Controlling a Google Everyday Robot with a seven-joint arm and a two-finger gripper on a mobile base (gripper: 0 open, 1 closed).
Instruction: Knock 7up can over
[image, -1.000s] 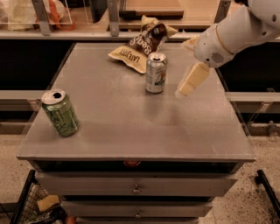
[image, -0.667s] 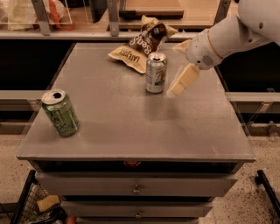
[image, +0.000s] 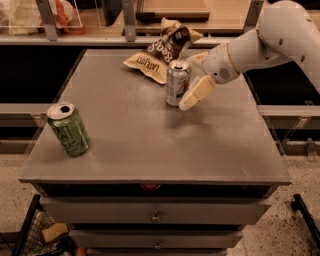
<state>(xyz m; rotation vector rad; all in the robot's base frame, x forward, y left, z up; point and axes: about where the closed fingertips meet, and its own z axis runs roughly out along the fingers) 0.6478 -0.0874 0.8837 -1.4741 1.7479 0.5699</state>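
Note:
The 7up can (image: 177, 82), silver-white with green lettering and a silver top, stands upright near the back middle of the grey table (image: 150, 145). My gripper (image: 192, 97) comes in from the right on the white arm, and its cream-coloured fingers (image: 197, 91) point down-left. The tips are right against the can's right side, close to its base. I cannot tell whether they touch it.
An all-green patterned can (image: 69, 128) stands upright at the front left of the table. A brown and cream chip bag (image: 157, 50) lies just behind the 7up can. Drawers are below the table's front edge, and a wire basket (image: 37, 235) sits on the floor at lower left.
My gripper has moved left across the table until it is against the right side of the 7up can. The can still stands upright in the same place.

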